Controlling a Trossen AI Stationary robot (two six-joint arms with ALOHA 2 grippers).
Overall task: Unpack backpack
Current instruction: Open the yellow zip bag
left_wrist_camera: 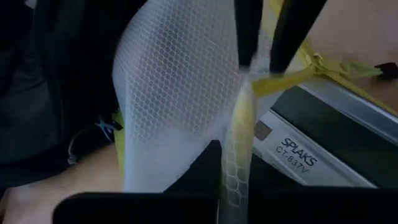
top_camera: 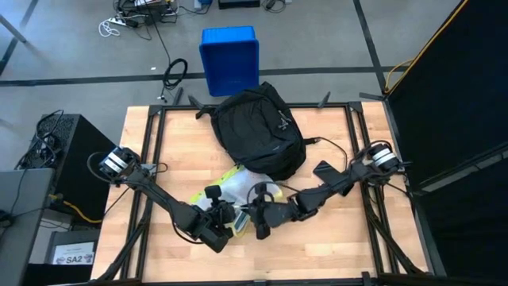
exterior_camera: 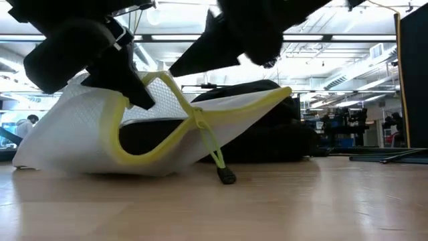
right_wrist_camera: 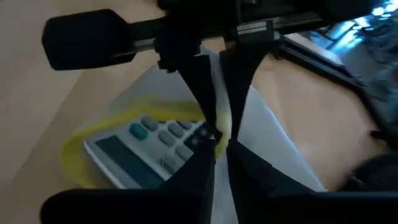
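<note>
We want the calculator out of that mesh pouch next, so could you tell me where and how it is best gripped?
Probably by its long side edges, near the display end, coming in through the mesh pouch's yellow-trimmed mouth. The calculator lies flat inside, so its faces offer no pinch; both grippers are shut on the pouch.

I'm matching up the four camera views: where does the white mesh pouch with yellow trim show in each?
High view: white mesh pouch at front centre, just before the backpack, between both grippers.
Low view: pouch fills the left half, backpack behind it.
Left wrist view: mesh centre, pinched by the left gripper.
Right wrist view: pouch centre, calculator inside.
Shared landmark: the yellow trim.
</note>
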